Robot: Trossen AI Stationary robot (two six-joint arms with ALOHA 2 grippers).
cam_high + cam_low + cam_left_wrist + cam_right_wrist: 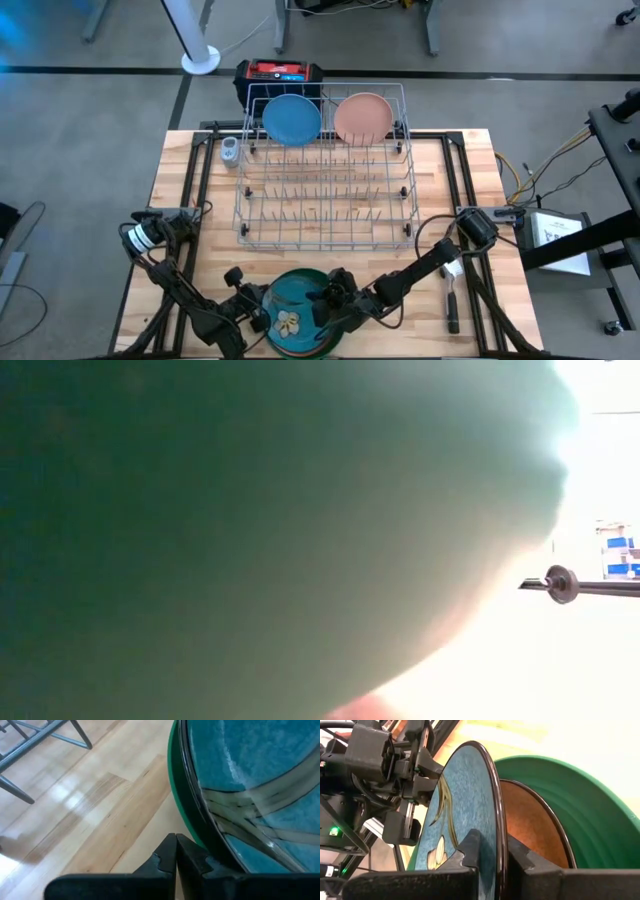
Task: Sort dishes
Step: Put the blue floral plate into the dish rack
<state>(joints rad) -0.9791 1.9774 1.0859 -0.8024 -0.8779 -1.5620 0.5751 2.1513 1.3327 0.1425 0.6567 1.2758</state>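
On the surface (180, 190), the rack (325, 200) holds 2 upright plates, blue (292, 118) and pink (362, 117). A green plate (580, 805) cradles an orange one (530, 827), seen best in the right wrist view. The right pincer (492, 857) is clamped on a blue-faced plate's (462, 805) rim. The left pincer (176, 851) is clenched, empty.

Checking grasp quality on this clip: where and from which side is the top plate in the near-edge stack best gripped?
By its rim. The right gripper is shut on the top plate, one finger on each face. That plate is tilted up off the orange-brown plate and green plate, exposing its thin edge on the right arm's side.
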